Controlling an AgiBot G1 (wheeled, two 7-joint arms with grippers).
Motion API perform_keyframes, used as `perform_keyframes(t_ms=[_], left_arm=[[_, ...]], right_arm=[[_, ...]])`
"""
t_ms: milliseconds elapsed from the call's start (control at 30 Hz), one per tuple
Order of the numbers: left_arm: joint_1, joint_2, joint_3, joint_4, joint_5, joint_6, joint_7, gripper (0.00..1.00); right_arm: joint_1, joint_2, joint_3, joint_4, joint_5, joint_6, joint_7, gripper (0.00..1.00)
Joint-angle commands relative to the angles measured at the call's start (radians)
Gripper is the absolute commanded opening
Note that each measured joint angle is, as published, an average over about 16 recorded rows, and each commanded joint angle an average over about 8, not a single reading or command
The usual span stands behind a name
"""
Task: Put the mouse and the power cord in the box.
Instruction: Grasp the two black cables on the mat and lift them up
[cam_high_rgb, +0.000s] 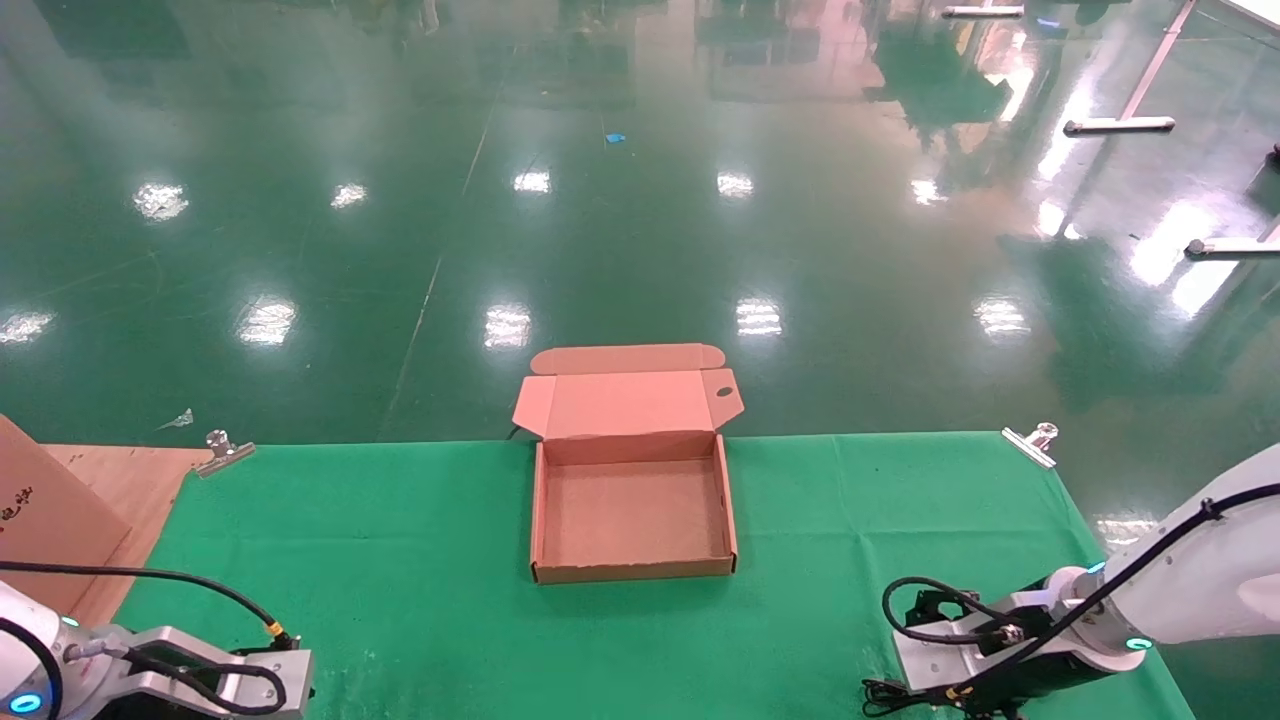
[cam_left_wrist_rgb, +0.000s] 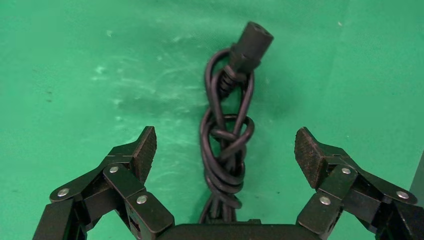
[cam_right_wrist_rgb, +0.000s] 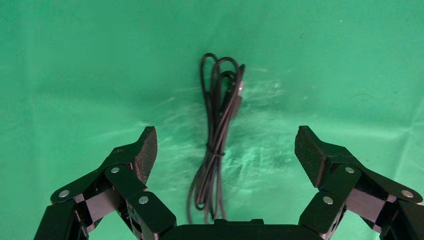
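The left gripper (cam_left_wrist_rgb: 225, 150) is hovering with its fingers (cam_left_wrist_rgb: 142, 150) spread wide over the power cord (cam_left_wrist_rgb: 225, 150), which is lying knotted in a bundle on the green cloth (cam_left_wrist_rgb: 75, 60), plug end (cam_left_wrist_rgb: 251, 46) pointing away.

Bright, even overhead light glares in white patches off the glossy green floor (cam_high_rgb: 640, 200); shadows are soft.

My worktop (cam_high_rgb: 400, 560) is plain green; the box (cam_high_rgb: 633, 572) is brown cardboard; the power cord (cam_left_wrist_rgb: 225, 150) beneath my left gripper (cam_left_wrist_rgb: 225, 150) is black.

Head camera overlooks the green cloth (cam_high_rgb: 420, 560); both wrist cameras face it closely.
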Motion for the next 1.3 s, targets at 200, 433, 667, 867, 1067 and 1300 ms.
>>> perform_keyframes(t_ms=[200, 433, 667, 867, 1067, 1300], left_arm=[[-0.011, 0.029, 0.005, 0.092, 0.010, -0.031, 0.051, 1.00], [-0.014, 0.037, -0.011, 0.163, -0.013, -0.053, 0.094, 0.44], [-0.022, 0.040, -0.013, 0.219, -0.018, -0.054, 0.132, 0.00], [-0.028, 0.036, -0.014, 0.258, -0.019, -0.054, 0.153, 0.00], [-0.039, 0.031, -0.016, 0.288, -0.020, -0.059, 0.168, 0.00], [-0.052, 0.023, -0.016, 0.316, -0.019, -0.075, 0.179, 0.00]], right_arm=[[0.010, -0.043, 0.011, -0.127, 0.012, 0.080, -0.081, 1.00], [0.004, -0.054, 0.023, -0.188, 0.025, 0.173, -0.118, 0.41], [0.005, -0.057, 0.031, -0.222, 0.037, 0.183, -0.147, 0.00], [0.009, -0.051, 0.035, -0.242, 0.043, 0.163, -0.172, 0.00], [0.015, -0.044, 0.038, -0.255, 0.048, 0.157, -0.188, 0.00], [0.022, -0.042, 0.042, -0.266, 0.053, 0.160, -0.197, 0.00]])
